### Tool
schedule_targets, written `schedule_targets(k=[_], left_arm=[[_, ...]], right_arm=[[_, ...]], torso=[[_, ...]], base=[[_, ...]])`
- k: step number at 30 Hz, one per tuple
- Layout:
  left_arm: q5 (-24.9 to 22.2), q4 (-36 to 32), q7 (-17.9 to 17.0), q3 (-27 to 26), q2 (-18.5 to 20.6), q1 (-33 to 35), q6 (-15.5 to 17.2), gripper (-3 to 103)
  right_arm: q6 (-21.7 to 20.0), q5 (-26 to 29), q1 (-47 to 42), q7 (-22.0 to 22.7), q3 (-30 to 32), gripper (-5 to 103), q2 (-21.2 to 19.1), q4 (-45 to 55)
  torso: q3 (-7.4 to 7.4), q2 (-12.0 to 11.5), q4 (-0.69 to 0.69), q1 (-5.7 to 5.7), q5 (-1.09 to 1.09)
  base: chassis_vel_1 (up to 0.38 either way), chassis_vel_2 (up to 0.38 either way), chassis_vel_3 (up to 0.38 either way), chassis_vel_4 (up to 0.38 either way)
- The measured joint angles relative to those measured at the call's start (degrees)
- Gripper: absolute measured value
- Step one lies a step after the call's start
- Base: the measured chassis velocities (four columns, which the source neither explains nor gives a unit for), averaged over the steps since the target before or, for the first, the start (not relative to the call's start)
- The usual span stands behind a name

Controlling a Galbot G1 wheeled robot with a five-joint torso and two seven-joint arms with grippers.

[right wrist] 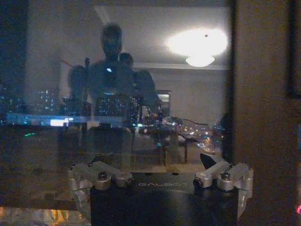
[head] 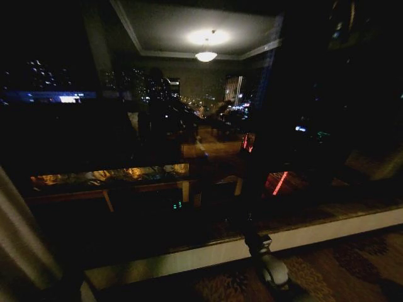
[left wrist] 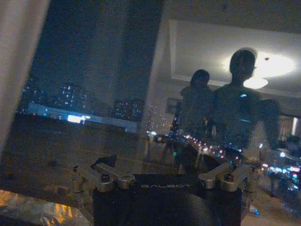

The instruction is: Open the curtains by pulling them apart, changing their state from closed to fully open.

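One pale cream curtain panel (head: 16, 236) hangs bunched at the left edge of the dark window; the same curtain (left wrist: 19, 61) shows beside my left gripper. The glass between is bare, showing night city lights and my own reflection. My left gripper (left wrist: 160, 162) faces the glass, open and holding nothing, with the fabric off to its side and not touching it. My right gripper (right wrist: 153, 162) also faces the glass, open and empty. My right arm (head: 267, 258) rises from the bottom of the head view toward the window.
A white window sill (head: 315, 236) runs across below the glass, with patterned carpet (head: 359, 270) in front of it. A brownish upright surface (right wrist: 263, 117) stands beside the right gripper; I cannot tell whether it is fabric or frame. The ceiling lamp's reflection (head: 206, 55) shows in the glass.
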Motion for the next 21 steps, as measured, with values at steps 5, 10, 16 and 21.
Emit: schedule_targets(k=[5,10,16,21], left_arm=[[0.0,0.0,0.0,0.0,0.0,0.0,0.0,100],[0.0,0.0,0.0,0.0,0.0,0.0,0.0,100],[0.0,0.0,0.02,0.01,0.0,0.0,-0.01,100],[0.0,0.0,0.03,0.01,0.0,-0.01,-0.01,100]], right_arm=[[0.0,0.0,0.0,0.0,0.0,100,0.0,0.0],[0.0,0.0,0.0,0.0,0.0,100,0.0,0.0],[0.0,0.0,0.0,0.0,0.0,100,0.0,0.0],[0.0,0.0,0.0,0.0,0.0,100,0.0,0.0]], torso=[[0.0,0.0,0.01,0.0,0.01],[0.0,0.0,0.0,-0.01,0.01],[0.0,0.01,0.0,0.0,0.01],[0.0,0.01,0.01,0.0,0.01]], base=[[-0.263,-0.26,0.261,0.276],[-0.323,-0.328,0.305,0.322],[-0.363,-0.369,0.349,0.364],[-0.359,-0.356,0.364,0.364]])
